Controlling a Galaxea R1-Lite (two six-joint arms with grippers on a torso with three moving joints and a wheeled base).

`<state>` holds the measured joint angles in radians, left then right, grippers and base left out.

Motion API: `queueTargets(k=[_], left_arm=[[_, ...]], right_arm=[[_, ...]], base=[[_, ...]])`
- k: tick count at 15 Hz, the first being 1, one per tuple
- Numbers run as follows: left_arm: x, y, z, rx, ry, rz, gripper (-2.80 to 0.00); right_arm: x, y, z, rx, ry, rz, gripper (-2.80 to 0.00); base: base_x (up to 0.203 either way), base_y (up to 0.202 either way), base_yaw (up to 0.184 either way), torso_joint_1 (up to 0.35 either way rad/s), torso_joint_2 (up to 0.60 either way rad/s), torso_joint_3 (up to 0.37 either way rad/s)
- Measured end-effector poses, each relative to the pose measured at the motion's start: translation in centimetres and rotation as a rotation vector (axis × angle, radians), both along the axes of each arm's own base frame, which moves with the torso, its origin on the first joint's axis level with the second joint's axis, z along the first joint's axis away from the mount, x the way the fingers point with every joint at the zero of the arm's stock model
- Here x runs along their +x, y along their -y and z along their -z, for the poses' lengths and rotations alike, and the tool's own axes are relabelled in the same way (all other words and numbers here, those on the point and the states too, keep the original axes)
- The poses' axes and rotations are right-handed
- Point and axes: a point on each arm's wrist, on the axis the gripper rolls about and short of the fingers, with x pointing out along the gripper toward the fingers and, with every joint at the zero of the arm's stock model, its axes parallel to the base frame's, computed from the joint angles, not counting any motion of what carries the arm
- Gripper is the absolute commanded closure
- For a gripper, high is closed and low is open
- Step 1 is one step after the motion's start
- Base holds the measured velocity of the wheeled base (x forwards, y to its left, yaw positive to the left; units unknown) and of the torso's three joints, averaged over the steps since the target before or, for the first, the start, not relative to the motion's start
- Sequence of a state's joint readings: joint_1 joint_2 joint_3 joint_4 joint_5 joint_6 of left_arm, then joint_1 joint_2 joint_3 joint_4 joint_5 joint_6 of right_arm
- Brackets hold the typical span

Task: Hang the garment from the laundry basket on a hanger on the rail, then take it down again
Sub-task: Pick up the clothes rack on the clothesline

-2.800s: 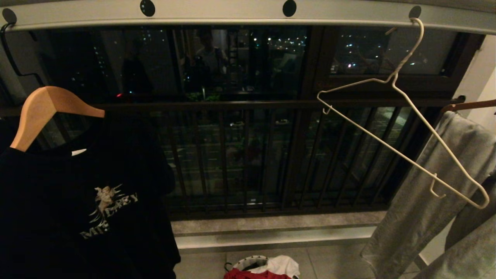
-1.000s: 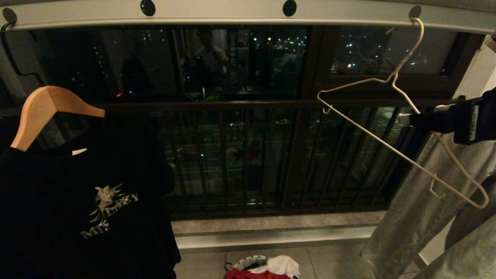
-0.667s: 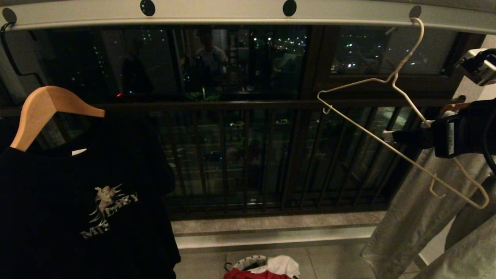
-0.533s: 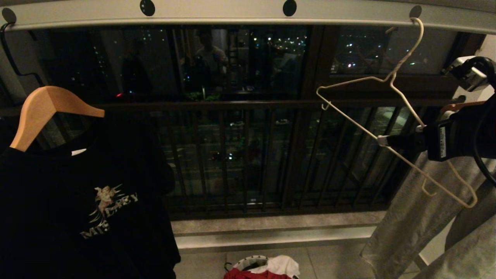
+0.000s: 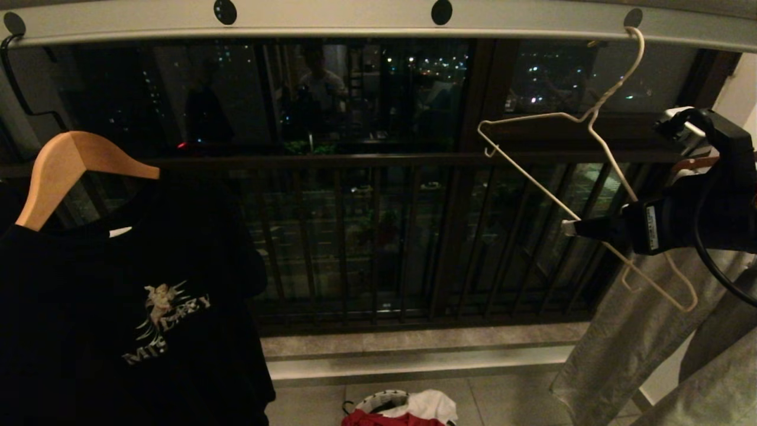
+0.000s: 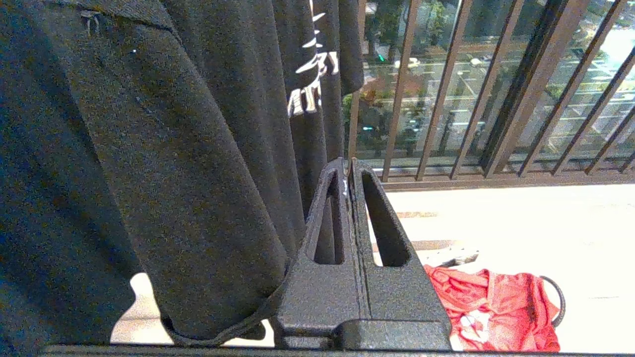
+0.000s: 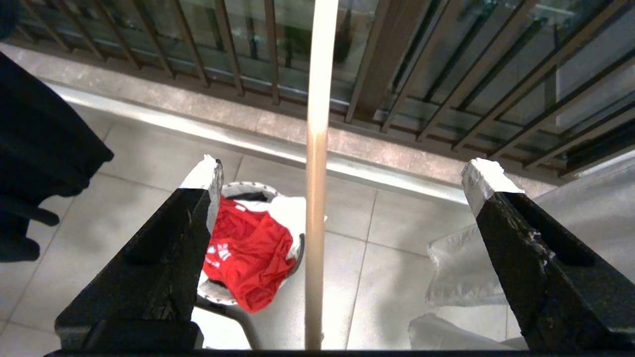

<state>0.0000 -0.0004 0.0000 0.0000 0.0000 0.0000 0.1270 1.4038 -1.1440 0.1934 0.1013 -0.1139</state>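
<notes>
The right gripper [image 5: 571,228] has come in from the right edge of the head view, where nothing of it showed in the earliest picture, and now sits level at the lower bar of the hanger [image 5: 535,177]. Its jaws are spread wide, and in the right wrist view the pale wire of the hanger [image 7: 316,148] runs straight through the gap between the two fingertips [image 7: 488,181], closer to the middle than to either pad, with no grip on it. The hanger has swung since a second ago: its left tip sits higher and further left, and its low right end has drawn in towards the arm. Its hook is still over the rail [image 5: 331,21] at the right-hand hole.

The garment [image 7: 248,248] lies crumpled in the laundry basket [image 7: 248,191] on the floor tiles, partly over a white T-shirt [image 5: 434,405]; its place has not changed.

The left gripper [image 6: 349,171] hangs low beside the black printed T-shirt [image 5: 118,307], jaws pressed together and empty. That shirt hangs on the wooden hanger [image 5: 71,168] at the left of the rail, as before.
</notes>
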Motion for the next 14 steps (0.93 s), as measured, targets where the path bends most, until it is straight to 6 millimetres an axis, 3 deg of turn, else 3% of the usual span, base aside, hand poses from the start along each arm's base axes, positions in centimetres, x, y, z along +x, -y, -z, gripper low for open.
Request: queueTargets(k=[9,10,14], left_arm=[[0.00,0.00,0.00,0.000,0.000,0.000,0.00],[0.00,0.00,0.00,0.000,0.000,0.000,0.00],[0.00,0.00,0.00,0.000,0.000,0.000,0.00]], right_arm=[[0.04,0.01,0.21,-0.001,-0.008,0.002,-2.80],[0.04,0.00,0.21,-0.001,-0.008,0.001,0.00],[0.00,0.00,0.33,-0.002,-0.013,0.001,0.00]], base=[[0.000,0.000,0.000,0.000,0.00,0.000],[0.000,0.000,0.000,0.000,0.00,0.000],[0.000,0.000,0.000,0.000,0.00,0.000]])
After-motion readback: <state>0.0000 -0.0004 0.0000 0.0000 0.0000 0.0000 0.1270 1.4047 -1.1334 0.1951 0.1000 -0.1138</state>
